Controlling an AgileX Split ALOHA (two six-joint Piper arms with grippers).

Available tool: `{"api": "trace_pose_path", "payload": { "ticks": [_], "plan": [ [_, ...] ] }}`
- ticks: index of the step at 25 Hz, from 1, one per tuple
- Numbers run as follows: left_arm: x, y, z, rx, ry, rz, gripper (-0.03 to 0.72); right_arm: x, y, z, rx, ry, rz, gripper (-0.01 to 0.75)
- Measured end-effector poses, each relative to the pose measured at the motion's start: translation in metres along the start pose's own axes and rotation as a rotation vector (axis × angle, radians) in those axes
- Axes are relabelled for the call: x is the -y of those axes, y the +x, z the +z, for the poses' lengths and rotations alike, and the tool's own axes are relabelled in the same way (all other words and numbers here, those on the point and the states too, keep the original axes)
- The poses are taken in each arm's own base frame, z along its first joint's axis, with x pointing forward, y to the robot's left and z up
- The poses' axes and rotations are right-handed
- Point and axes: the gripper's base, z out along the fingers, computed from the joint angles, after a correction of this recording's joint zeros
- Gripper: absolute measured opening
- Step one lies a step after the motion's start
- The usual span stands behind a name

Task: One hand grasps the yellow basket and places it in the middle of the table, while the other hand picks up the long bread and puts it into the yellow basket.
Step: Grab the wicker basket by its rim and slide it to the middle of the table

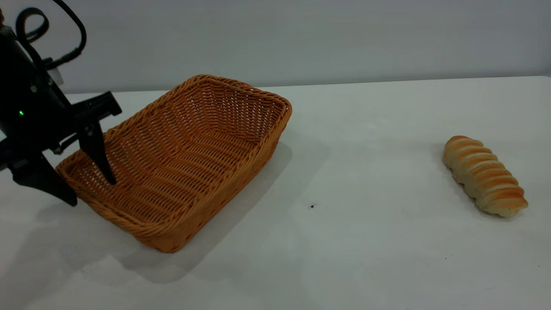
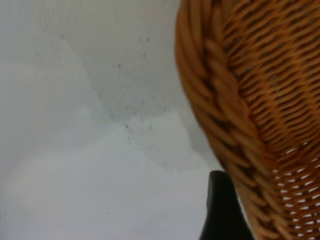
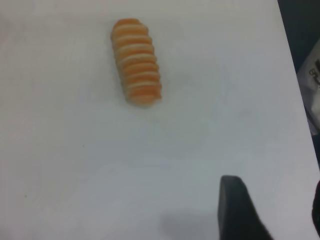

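Wicker takes centre stage: the yellow basket (image 1: pixel 181 163) sits on the left half of the table (image 1: pixel 366 241), resting flat on the surface, short of the middle where it is meant to go. The left gripper (image 1: pixel 88 183) straddles the basket's left rim, one finger inside against the weave and the other outside by the wall, the jaws spread with the braided edge (image 2: pixel 220 115) between them; whether they are pressing on it yet cannot be told. The long bread (image 1: pixel 484 181) lies flat and untouched on the far right of the table, well apart from the basket, ridged top up. The right gripper (image 3: pixel 272 210) hovers above the table near the bread (image 3: pixel 136 61), its fingers apart and holding nothing. By the look of it, the task is in its early stage: the basket has yet to be set in the middle, and picking up the bread and dropping it in are both left to do.
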Motion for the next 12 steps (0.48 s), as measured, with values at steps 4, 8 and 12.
{"api": "trace_pose_path", "payload": {
  "ticks": [4,8,12],
  "plan": [
    [0.0,0.001,0.01,-0.02,-0.016,0.003,0.515,0.0,-0.001,0.0,0.007,-0.003,0.0,0.401],
    [0.004,0.001,0.023,-0.007,-0.02,0.016,0.515,0.0,-0.001,0.0,0.007,-0.003,0.0,0.401],
    [0.004,0.001,0.036,-0.01,-0.03,0.014,0.472,0.0,-0.001,0.0,0.008,-0.003,0.0,0.401]
  ]
}}
